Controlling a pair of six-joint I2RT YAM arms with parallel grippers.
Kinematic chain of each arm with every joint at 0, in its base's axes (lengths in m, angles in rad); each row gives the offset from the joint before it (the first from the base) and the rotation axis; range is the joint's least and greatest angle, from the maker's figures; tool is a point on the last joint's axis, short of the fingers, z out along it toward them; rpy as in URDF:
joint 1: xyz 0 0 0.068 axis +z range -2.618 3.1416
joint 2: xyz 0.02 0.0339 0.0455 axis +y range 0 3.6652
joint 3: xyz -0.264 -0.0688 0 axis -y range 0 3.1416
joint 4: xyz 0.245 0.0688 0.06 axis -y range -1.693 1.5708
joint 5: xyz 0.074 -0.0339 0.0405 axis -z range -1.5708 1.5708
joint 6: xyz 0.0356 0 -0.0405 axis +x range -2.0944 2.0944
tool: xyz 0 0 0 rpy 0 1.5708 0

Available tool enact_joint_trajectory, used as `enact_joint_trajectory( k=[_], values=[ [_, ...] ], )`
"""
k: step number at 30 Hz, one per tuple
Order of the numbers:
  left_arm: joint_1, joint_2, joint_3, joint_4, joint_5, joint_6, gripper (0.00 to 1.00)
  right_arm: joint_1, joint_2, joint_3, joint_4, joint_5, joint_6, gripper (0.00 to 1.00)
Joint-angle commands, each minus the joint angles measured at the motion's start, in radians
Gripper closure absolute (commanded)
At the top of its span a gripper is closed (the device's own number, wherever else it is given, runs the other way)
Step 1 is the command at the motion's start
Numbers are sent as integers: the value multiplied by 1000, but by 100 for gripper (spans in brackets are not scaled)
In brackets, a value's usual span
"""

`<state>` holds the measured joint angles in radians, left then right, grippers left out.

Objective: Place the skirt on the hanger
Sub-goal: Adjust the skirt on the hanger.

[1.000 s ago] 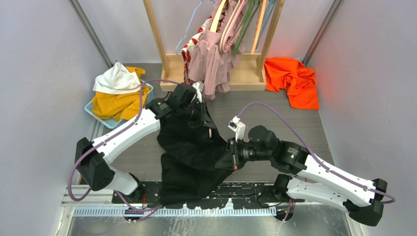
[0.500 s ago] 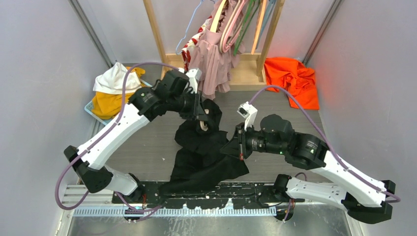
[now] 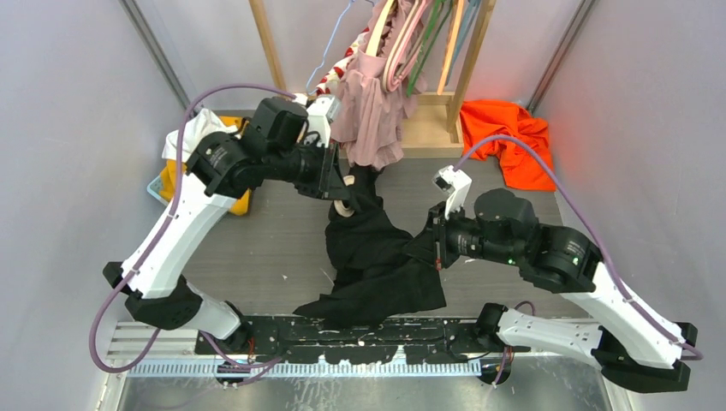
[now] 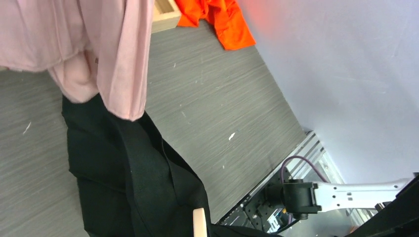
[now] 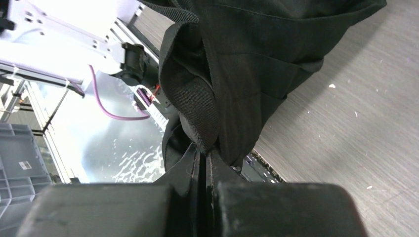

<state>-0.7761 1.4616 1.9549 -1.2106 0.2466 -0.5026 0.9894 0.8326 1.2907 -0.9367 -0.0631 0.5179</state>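
Centre frame, the black fabric skirt (image 3: 377, 257) hangs lifted between my arms: right tool (image 3: 437, 245) clamped on its edge, left tool (image 3: 341, 184) at its top (jaws hidden, state unclear). Pale wooden hanger (image 3: 346, 208) peeks out; hanging looks unfinished.

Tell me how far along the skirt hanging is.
Done: skirt lifted, lower part hanging above the table. In hand: left fingers seemingly hold the hanger at its top; right fingers pinch a fold. Left: seating it properly on the hanger.
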Motion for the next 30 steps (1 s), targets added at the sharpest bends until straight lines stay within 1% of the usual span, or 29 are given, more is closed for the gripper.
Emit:
enact_joint_trajectory(
  k=[1,5,7,10,14,15,17,20,23,25,28,30],
  values=[
    [4,24,182,-77,49,47,93,-6,26,123,-29,-33,-61,99],
    [4,82,336,-154,55,55,93,-5,89,187,-64,-85,-98,99],
    [5,88,347,-150,54,52,92,-5,120,215,-73,-164,-107,99],
    [9,106,348,-151,46,35,92,-6,123,188,-13,-303,-105,99],
    [9,143,367,-199,-40,58,93,-6,80,129,-7,-325,-105,99],
    [12,147,369,-204,-58,58,93,-6,69,114,-9,-361,-105,99],
    [17,158,390,-205,-70,56,93,-6,58,88,-4,-419,-103,99],
    [26,181,452,-206,-88,43,93,-6,47,96,9,-428,-109,99],
    [31,209,508,-208,-86,29,93,-6,45,150,75,-466,-106,99],
    [33,222,525,-216,-84,27,93,-7,67,189,114,-539,-95,99],
    [32,225,529,-233,-112,32,93,-7,97,231,217,-665,-47,99],
    [32,216,526,-238,-132,37,93,-7,114,271,248,-704,-40,99]
  ],
)
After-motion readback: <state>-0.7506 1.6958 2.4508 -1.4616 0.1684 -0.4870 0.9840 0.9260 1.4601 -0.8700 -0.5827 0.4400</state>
